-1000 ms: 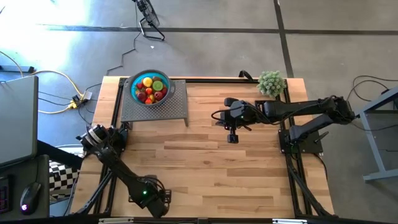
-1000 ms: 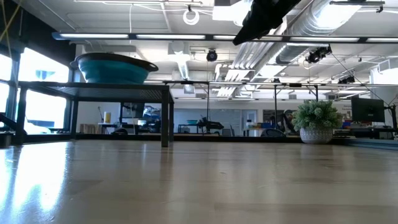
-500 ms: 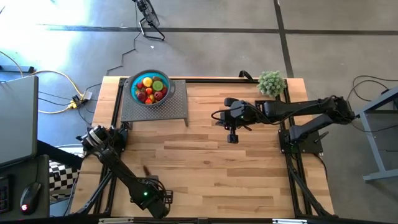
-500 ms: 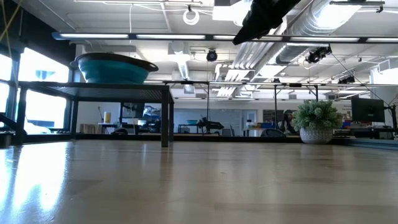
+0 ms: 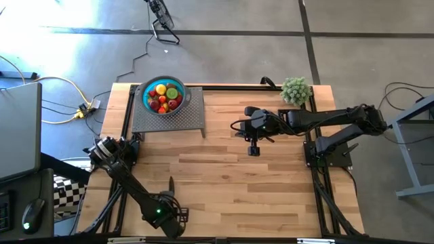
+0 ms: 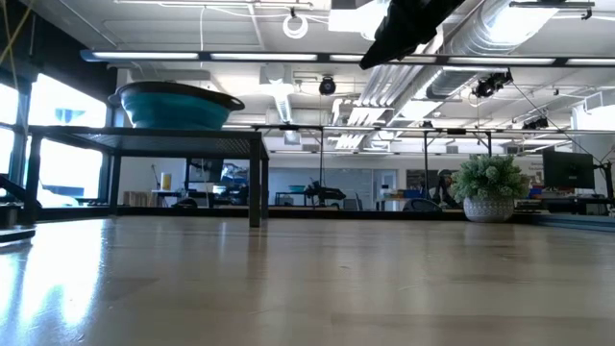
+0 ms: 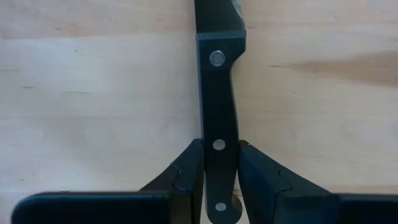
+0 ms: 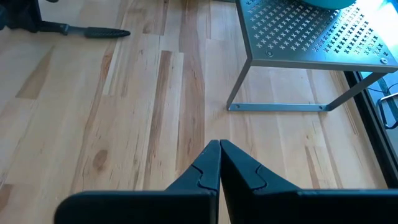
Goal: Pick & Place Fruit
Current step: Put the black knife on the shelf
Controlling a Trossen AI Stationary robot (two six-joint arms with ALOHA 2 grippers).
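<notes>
The fruit (image 5: 163, 97), small red, orange, yellow and green pieces, lies in a teal bowl (image 6: 178, 104) on a grey perforated stand (image 5: 169, 119) at the far left. My left gripper (image 7: 220, 180) is near the table's front left edge, shut on a black-handled knife (image 5: 171, 184) that lies on the wood. Its blade points toward the far edge. My right gripper (image 5: 253, 150) hangs shut above the table's middle with nothing between its fingers (image 8: 219, 155). My left gripper pinches the knife's black riveted handle (image 7: 219, 134) between its two fingers (image 7: 189, 169), near the butt end, one finger on each long side. The fingers point down from above and lie across the handle. The knife lies flat on the table.
A fuzzy pale green plant ball (image 5: 296, 89) in a pot stands at the far right corner. The stand's legs (image 8: 239, 81) reach down to the wood. Bare boards stretch between the two arms.
In the high view the knife's blade has come out from under my left gripper. The blade has swung toward the table's right edge until it points at the far edge. Its handle end has stayed at the gripper.
</notes>
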